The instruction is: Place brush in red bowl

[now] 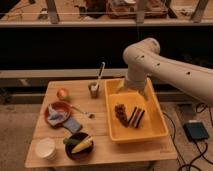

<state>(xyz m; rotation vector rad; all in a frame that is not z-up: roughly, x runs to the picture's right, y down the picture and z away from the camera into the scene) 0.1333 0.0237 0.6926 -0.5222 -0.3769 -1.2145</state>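
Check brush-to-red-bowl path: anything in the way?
Nothing tall. The brush stands in a small cup; between it and the red bowl lies only a flat spoon. Gripper hangs over the yellow tub, right of the cup.

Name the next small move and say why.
Probably move the gripper across to the brush: the gripper hangs over the back end of the yellow tub, while the brush stands in a small cup beside the tub, not yet in the red bowl.

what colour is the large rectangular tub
The large rectangular tub is yellow, clear in the camera view; the gripper hangs over its far end.
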